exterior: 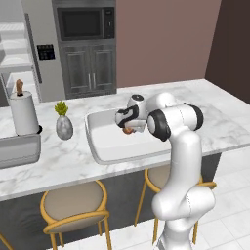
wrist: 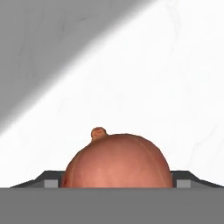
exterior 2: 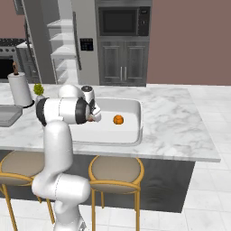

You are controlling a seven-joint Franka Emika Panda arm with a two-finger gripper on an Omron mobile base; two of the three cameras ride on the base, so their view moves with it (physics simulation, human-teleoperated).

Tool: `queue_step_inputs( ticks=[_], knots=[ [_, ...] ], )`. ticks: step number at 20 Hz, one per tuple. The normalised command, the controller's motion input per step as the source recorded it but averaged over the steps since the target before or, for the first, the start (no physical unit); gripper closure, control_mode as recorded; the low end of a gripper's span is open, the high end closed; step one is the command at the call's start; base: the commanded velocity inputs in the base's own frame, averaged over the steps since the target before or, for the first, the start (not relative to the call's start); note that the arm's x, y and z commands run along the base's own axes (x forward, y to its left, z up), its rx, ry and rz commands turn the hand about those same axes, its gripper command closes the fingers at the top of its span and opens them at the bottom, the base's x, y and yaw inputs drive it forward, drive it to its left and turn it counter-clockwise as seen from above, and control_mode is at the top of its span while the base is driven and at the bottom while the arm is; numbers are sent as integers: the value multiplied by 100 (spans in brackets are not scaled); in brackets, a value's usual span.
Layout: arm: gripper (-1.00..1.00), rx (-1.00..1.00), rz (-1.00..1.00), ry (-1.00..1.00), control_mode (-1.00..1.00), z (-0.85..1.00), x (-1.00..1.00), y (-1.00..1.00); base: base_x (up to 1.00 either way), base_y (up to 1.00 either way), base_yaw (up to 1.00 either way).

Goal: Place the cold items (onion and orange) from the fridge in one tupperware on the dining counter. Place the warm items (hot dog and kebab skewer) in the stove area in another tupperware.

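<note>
Tool (exterior: 128, 128) of the white arm hangs low inside a large white tupperware (exterior: 100, 155) that sits on the marble tabletop (exterior: 58, 166). In the hand view its two dark fingertips (wrist: 49, 180) stand wide apart on either side of a reddish-brown onion (wrist: 117, 161), which sits right between them with its small stem nub pointing away from the tool. Whether the fingertips press on the onion or only flank it cannot be told. In the left base view a sliver of the onion shows just beneath the tool, close to the white floor of the tupperware.

An orange (exterior 2: 118, 119) lies on the floor of the same tupperware, a little to the right of the tool and apart from it, as seen in the right base view.

Further from the tool along the tabletop, outside the tupperware, stands a small grey vase (exterior: 64, 127) with a green sprig. Past the vase is a white paper towel roll (exterior: 23, 113) on a dark base, and near it a grey tray-like container (exterior: 19, 149) at the tabletop's end.

Beyond the tabletop, well away from the tool, are dark cabinets with a built-in microwave (exterior: 86, 23) and a grey fridge (exterior 2: 85, 36). Round stools (exterior: 73, 202) with yellow frames stand under the tabletop's near edge.
</note>
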Motion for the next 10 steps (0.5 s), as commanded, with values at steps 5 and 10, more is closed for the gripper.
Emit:
queue_step_inputs(
  ticks=[5, 10],
  knots=[
    [-100, 3, 0, -7, -100, 9, 0, -4, 0, 0, 0],
    [-100, 0, 0, -8, -100, 59, -7, -2, 0, 0, 0]
  ],
)
